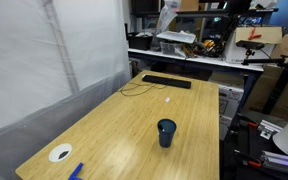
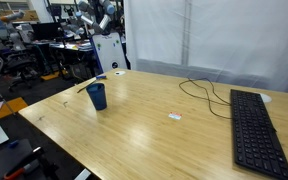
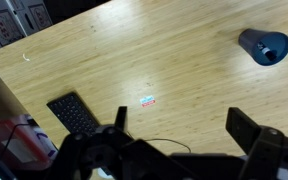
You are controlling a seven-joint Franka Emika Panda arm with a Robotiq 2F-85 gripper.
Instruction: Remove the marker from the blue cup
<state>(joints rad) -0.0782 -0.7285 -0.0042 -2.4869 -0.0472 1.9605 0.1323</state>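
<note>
The blue cup [image 1: 166, 133] stands upright on the wooden table [image 1: 124, 125], near one long edge. It also shows in an exterior view [image 2: 97, 96] and at the upper right of the wrist view [image 3: 264, 46]. The marker [image 2: 83, 88] lies inside the cup. I can make it out in the wrist view. My gripper [image 3: 184, 122] is open and empty, high above the table and well away from the cup.
A black keyboard [image 1: 166, 82] [image 2: 256, 130] [image 3: 76, 113] lies at one end with a thin cable [image 2: 199, 92] beside it. A small sticker [image 3: 149, 100] lies mid-table. A white disc [image 1: 60, 153] and a flat blue object [image 1: 76, 171] lie at the other end. A white curtain [image 1: 44, 60] flanks the table.
</note>
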